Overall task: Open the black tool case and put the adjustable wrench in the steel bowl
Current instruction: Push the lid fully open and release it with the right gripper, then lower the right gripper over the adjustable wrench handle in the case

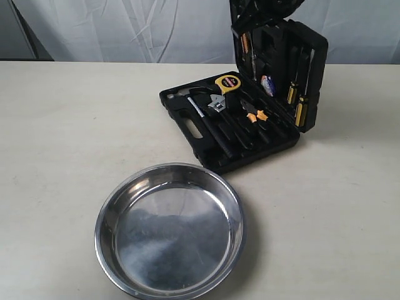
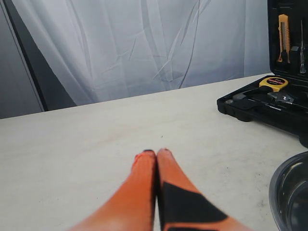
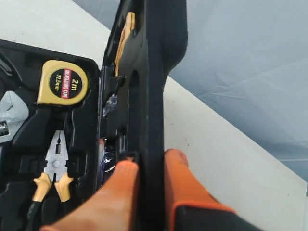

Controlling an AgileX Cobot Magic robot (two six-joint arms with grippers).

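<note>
The black tool case [image 1: 231,134] lies open on the table with its lid [image 1: 281,69] standing upright. My right gripper [image 3: 151,161] is shut on the lid's free edge, one orange finger on the inside and one on the outside. The adjustable wrench [image 1: 215,103] rests in its slot in the case's base, its silver head [image 3: 12,113] showing beside the tape measure. The steel bowl [image 1: 169,234] sits empty in front of the case. My left gripper [image 2: 156,153] is shut on nothing, well above bare table left of the case [image 2: 260,103] and bowl [image 2: 291,192].
A yellow tape measure [image 1: 227,82] and orange-handled pliers [image 1: 255,114] sit in the base. Yellow-handled screwdrivers [image 1: 297,100] and a yellow utility knife [image 2: 283,36] are clipped in the lid. A white curtain [image 1: 125,28] hangs behind the table.
</note>
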